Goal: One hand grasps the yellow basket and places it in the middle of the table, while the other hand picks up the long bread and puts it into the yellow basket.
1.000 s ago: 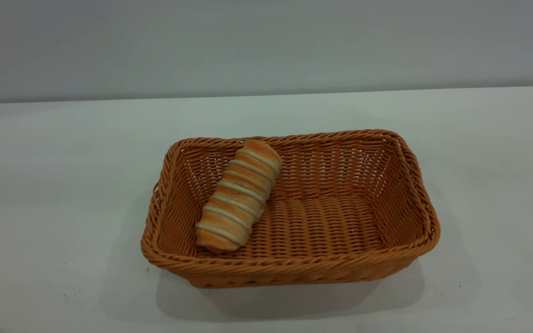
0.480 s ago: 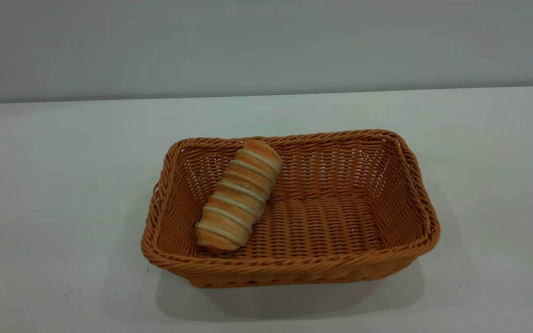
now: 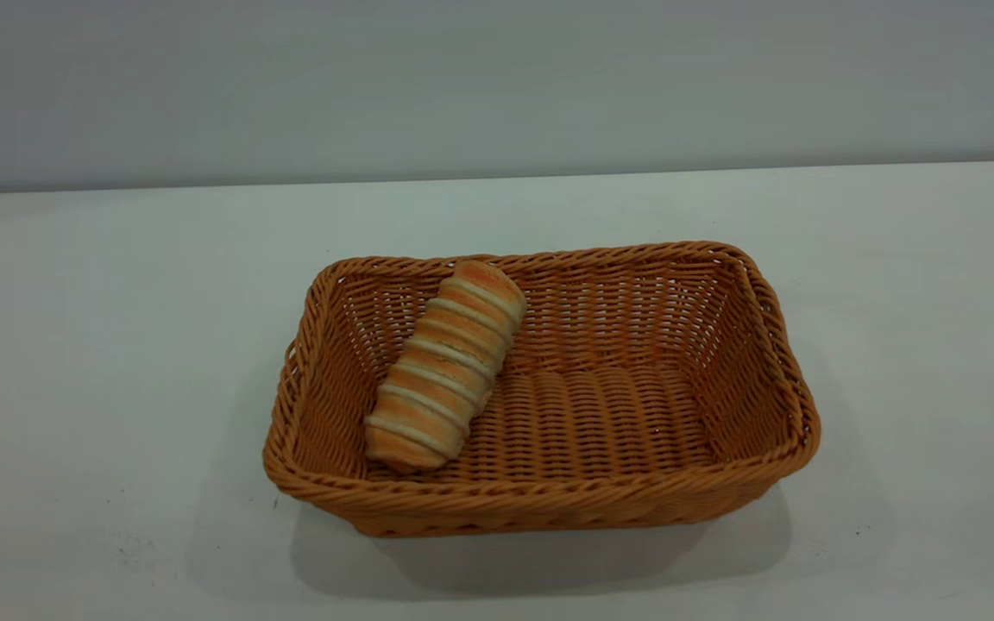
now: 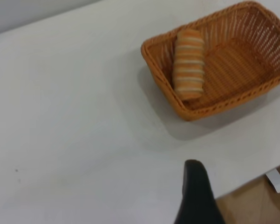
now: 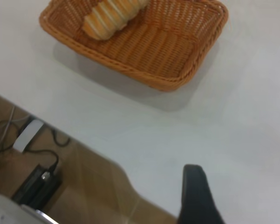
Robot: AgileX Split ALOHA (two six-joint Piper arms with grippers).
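The long bread [image 3: 445,366] lies in the left part of the yellow basket [image 3: 549,504] mid-table, long axis running from near-left up to the far wall, far end propped higher. Neither gripper's opening can be told.

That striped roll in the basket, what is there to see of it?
The bread is a small oblong roll with crosswise golden-orange and cream ridged stripes, like a spiral-wrapped loaf. It looks whole. It lies inside the basket, in its left part as the exterior view shows it, slanted: its near end sits on the woven floor by the front wall, its far end leans up against the back wall, reaching the braided rim. Only the basket touches it; no gripper is near it.
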